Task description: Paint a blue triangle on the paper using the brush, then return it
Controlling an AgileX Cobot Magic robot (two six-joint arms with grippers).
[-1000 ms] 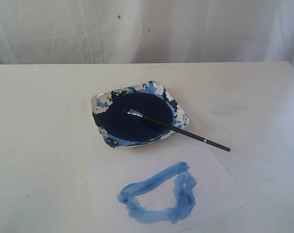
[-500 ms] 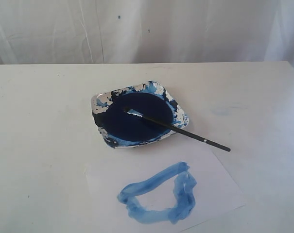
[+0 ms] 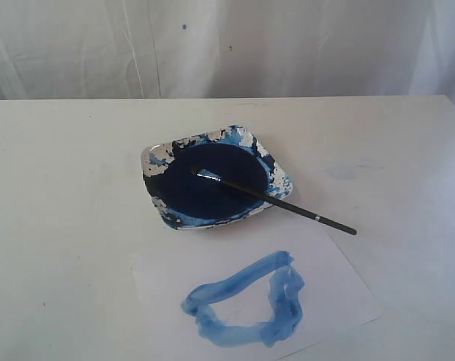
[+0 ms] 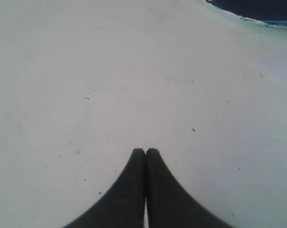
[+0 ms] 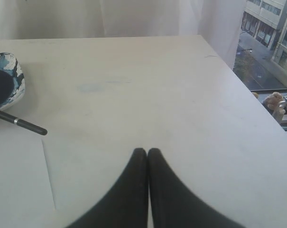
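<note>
"Starting at the left, how does the left gripper stand?"

"Its two dark fingers are pressed together with nothing between them, above bare white table. A corner of the dish shows at the edge of its wrist view."

"And the middle of the table?"

"A square dish with a paint-smeared rim holds a dark blue pool of paint. The brush lies across it: the bristle end is in the pool, and the black handle crosses the dish's right rim and slants down to the table on the right. No gripper touches it."

"The paper?"

"The paper lies just in front of the dish, and the blue triangle, a wobbly light-blue outline, is painted on it."

"The right gripper?"

"Closed too, fingers together and empty, over bare table, well apart from the brush's handle end."
</note>
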